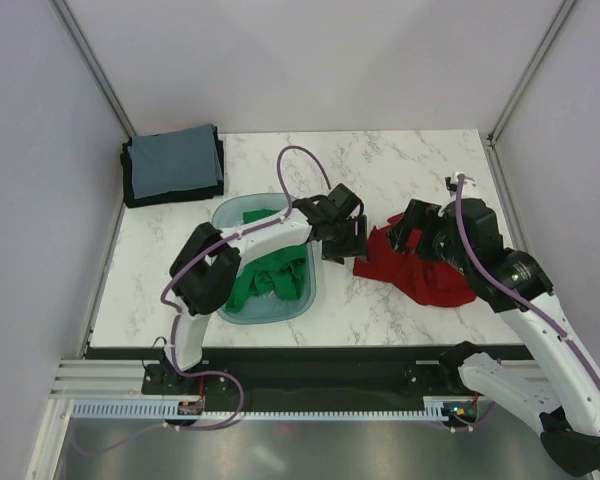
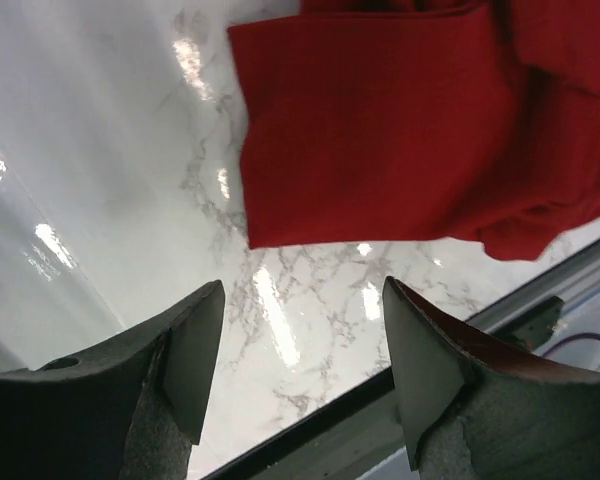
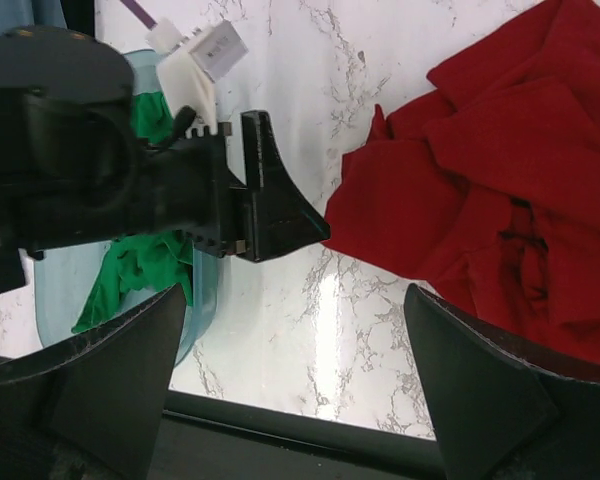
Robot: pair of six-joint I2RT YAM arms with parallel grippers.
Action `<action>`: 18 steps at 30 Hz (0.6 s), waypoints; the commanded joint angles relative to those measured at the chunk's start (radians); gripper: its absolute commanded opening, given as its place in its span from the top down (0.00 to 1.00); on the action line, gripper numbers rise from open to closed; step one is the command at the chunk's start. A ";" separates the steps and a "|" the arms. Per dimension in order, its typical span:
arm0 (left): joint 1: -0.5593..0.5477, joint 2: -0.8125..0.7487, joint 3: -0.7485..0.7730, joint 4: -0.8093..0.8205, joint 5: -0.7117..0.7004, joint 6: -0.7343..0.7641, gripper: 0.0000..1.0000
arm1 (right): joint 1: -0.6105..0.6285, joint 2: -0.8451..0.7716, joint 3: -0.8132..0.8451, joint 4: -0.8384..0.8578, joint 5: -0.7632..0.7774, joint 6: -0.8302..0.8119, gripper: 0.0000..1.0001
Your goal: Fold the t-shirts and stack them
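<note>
A dark red t-shirt point(image 1: 420, 272) lies crumpled on the marble table, right of centre. My left gripper point(image 1: 346, 238) hovers at its left edge, open and empty; in the left wrist view point(image 2: 300, 375) the red cloth point(image 2: 410, 130) lies just beyond the fingertips. My right gripper point(image 1: 408, 232) is over the shirt's upper part, open wide and empty point(image 3: 295, 390), with the red shirt point(image 3: 500, 200) to its right. A bright green t-shirt point(image 1: 270, 280) lies bunched in the teal basin point(image 1: 242, 210). A folded grey-blue shirt point(image 1: 177, 160) lies on a dark folded one at the back left.
The basin stands directly left of my left gripper, its wall point(image 3: 205, 290) close to the left arm's fingers point(image 3: 275, 205). The table's front edge point(image 1: 310, 349) runs just below the red shirt. Grey walls enclose the table on three sides.
</note>
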 commanded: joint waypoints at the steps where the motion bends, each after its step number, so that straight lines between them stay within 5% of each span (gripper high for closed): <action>1: 0.025 0.035 0.039 -0.015 -0.004 -0.040 0.28 | 0.001 -0.003 0.026 -0.076 0.035 0.007 0.02; 6: 0.153 -0.153 -0.279 -0.018 -0.022 0.048 0.27 | 0.000 -0.023 -0.010 -0.082 0.029 0.004 0.02; 12: 0.558 -0.671 -0.680 -0.058 -0.002 0.218 0.26 | 0.000 0.000 -0.030 -0.049 0.020 0.004 0.02; 14: 0.646 -0.745 -0.693 -0.096 -0.005 0.281 0.25 | 0.001 0.014 -0.035 -0.026 0.018 0.005 0.02; 18: 0.654 -0.793 -0.676 -0.130 0.079 0.301 0.25 | 0.001 0.057 -0.040 -0.001 0.026 -0.004 0.02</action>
